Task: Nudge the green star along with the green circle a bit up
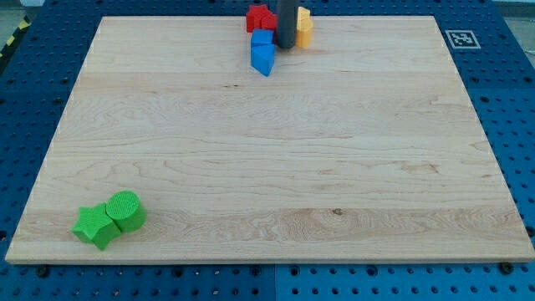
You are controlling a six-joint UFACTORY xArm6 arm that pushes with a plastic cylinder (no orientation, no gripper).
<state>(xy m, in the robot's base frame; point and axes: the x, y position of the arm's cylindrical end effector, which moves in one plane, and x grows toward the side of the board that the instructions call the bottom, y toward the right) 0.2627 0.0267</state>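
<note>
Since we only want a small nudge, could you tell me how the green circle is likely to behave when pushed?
The green circle sits flat and squat, so it should slide, not tip. It touches the green star, so the pair may move together or pivot apart. My tip is far off, among the blocks at the view's top.

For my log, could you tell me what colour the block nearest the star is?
Green: the circle touches the star, camera view.

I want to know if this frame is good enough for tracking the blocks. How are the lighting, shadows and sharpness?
Camera view: lighting is even and diffuse, with no glare on the pale wooden board. The green star block and green cylinder block look sharp and cast only faint, short shadows. My tip on the dark rod reads clearly among the top blocks. The board's edges taper toward the view's top: perspective, not blur.
</note>
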